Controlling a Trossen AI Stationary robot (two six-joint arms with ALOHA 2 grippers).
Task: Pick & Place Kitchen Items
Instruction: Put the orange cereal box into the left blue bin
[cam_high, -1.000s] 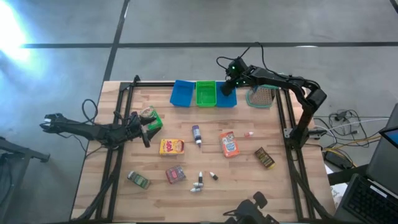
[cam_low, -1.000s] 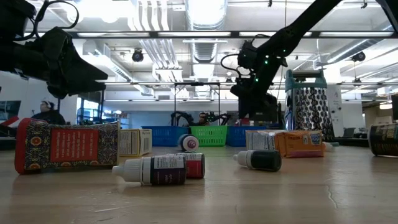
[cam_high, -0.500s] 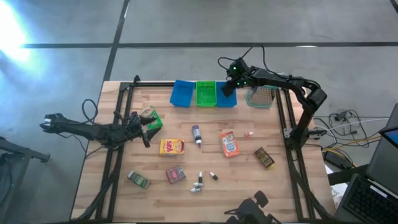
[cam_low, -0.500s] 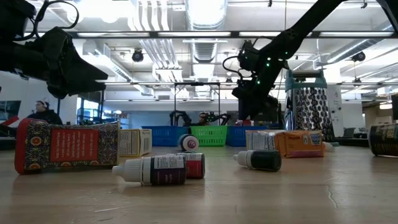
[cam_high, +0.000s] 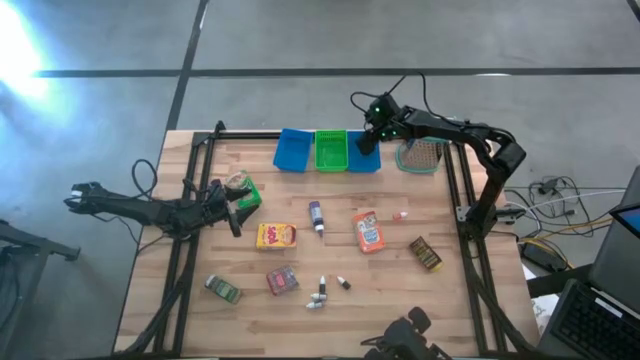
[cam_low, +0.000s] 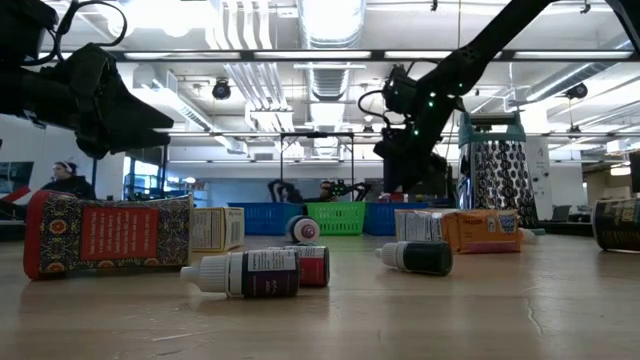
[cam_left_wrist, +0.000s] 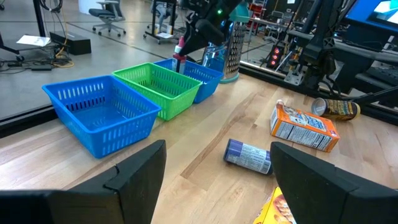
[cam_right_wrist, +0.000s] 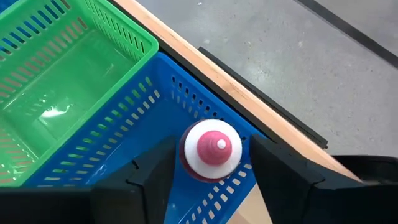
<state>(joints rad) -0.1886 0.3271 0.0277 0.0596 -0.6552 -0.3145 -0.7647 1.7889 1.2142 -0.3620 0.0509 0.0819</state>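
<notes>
Worktop, pale wood planks. At its far edge I saw three bins side by side: blue bin, green bin, second blue bin.

Right gripper hung over the second blue bin, its jaws at either side of a small bottle, white with a pink-red cap, seen cap-on above the bin's floor. Whether they gripped it, I could not tell.

Left gripper sat low at the worktop's left side, jaws spread, nothing between them.

Smaller goods lay scattered mid-worktop: orange box, yellow-red box, purple bottle.
</notes>
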